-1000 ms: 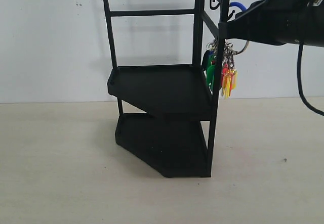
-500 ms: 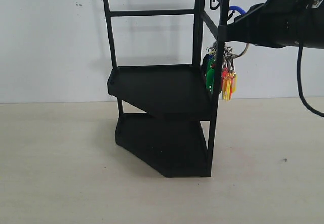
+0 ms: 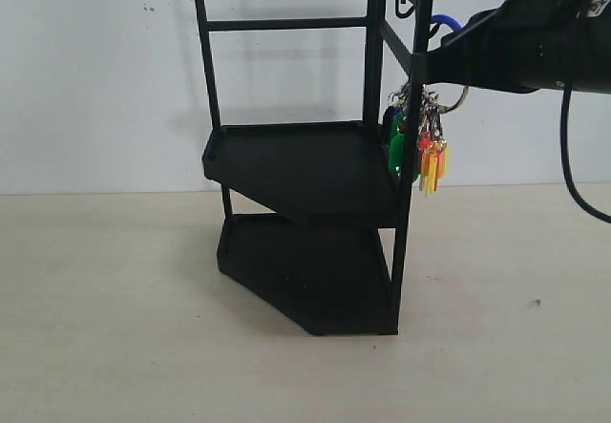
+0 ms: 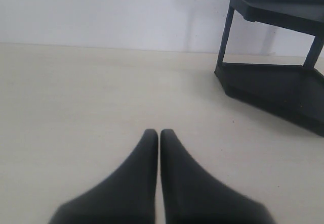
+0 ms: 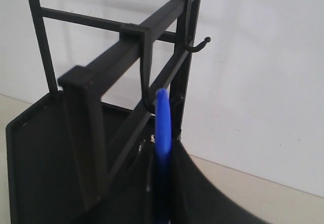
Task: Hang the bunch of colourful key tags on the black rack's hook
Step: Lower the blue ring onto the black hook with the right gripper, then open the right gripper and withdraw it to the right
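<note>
The tall black rack stands mid-table. My right gripper reaches in from the right at its top side rail and is shut on the blue loop of the colourful key tag bunch. The tags dangle beside the front post. In the right wrist view the blue loop stands pinched in my right gripper, its top right beside the hook under the rail. I cannot tell whether loop and hook touch. The hook shows beside the loop. My left gripper is shut on nothing, low over the table.
A second prong sticks out farther along the same rail. The rack's two tray shelves lie off to one side of the left gripper. A white wall stands behind the beige table.
The right gripper has edged slightly downward. The hanging tags have settled a little lower.
</note>
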### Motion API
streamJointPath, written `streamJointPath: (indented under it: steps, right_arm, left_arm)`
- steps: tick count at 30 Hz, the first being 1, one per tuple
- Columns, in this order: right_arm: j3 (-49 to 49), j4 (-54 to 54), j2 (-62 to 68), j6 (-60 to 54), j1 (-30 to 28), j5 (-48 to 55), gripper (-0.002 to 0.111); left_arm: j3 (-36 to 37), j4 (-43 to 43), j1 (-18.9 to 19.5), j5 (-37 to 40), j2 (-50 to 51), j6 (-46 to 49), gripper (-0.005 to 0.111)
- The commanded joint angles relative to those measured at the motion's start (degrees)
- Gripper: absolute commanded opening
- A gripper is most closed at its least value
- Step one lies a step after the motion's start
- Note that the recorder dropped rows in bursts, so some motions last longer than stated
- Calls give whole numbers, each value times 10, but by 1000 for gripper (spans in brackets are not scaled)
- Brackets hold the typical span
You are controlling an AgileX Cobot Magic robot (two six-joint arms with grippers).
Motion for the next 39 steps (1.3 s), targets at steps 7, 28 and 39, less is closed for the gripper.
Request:
streamJointPath:
  steps: [7, 28, 39]
  right_arm:
    - [-3, -1, -1, -22, 1, 4, 0]
    - [-3, -1, -2, -17, 1, 34, 60]
    - [-3, -1, -37, -14, 1, 45, 55]
  left_arm:
    - [2, 3, 1, -5, -1, 2, 4]
    - [2, 3, 1, -5, -1, 2, 4]
    - [2, 3, 1, -5, -1, 2, 4]
